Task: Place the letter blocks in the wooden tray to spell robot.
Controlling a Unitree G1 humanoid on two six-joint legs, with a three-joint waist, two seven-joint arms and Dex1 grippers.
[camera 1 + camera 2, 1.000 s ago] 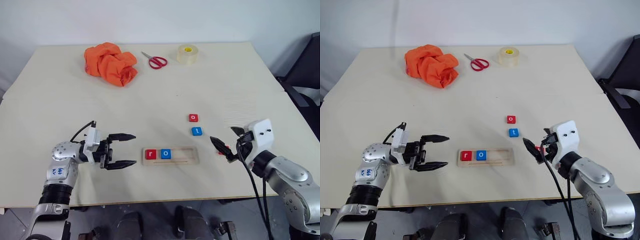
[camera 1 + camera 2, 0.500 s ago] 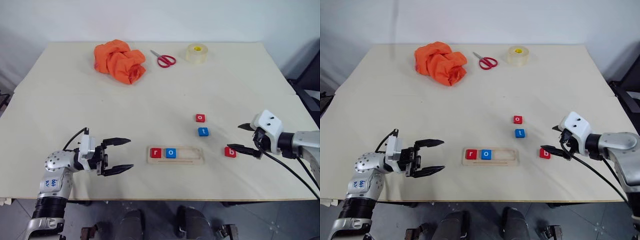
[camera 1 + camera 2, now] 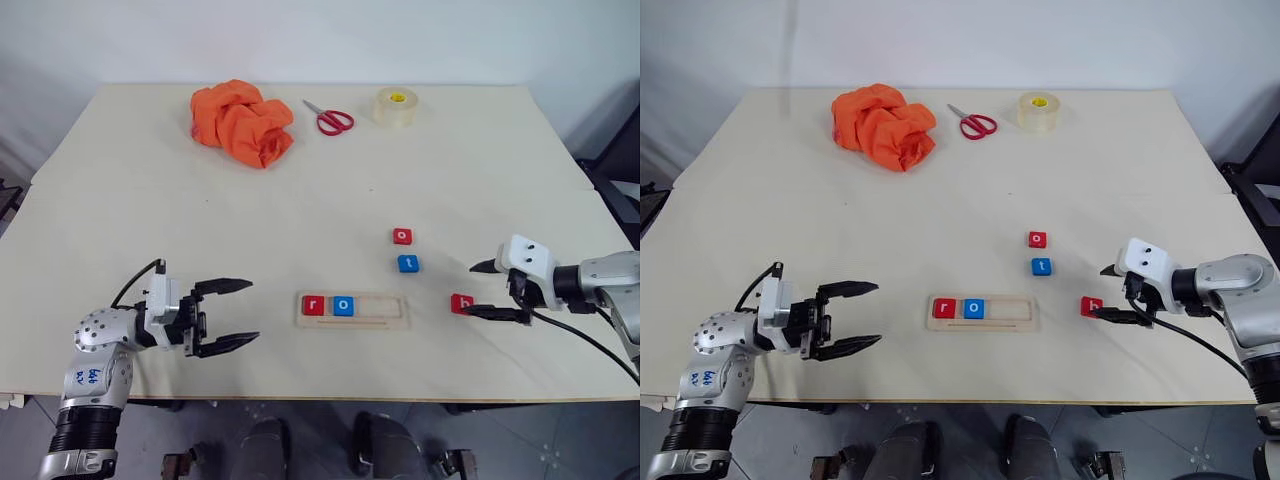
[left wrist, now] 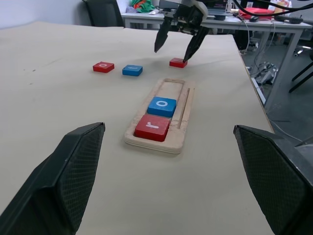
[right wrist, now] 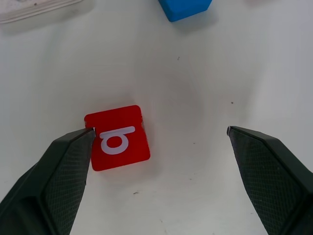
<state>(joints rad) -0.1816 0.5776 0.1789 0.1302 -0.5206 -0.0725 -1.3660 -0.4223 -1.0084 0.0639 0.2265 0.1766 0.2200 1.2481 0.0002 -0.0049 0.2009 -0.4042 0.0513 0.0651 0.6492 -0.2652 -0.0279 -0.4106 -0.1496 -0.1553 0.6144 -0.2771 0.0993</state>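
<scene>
Pale tabletop (image 3: 300, 200), both pincers (image 3: 232, 315) (image 3: 487, 290) agape, right one beside red b block (image 3: 461, 303).

Near the bench's front edge the wooden tray (image 3: 982, 312) holds red r (image 3: 944, 308) and blue o (image 3: 975, 308); the right tool (image 3: 1110, 292) stands spread beside red b (image 3: 1091, 306).

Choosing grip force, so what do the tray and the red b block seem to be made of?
The wooden tray: pale, matte wood, probably plywood, judging by layered lines along its edge. The red b block: smooth, evenly red with a white letter and rounded corners; painted wood or plastic, I cannot tell which.
</scene>
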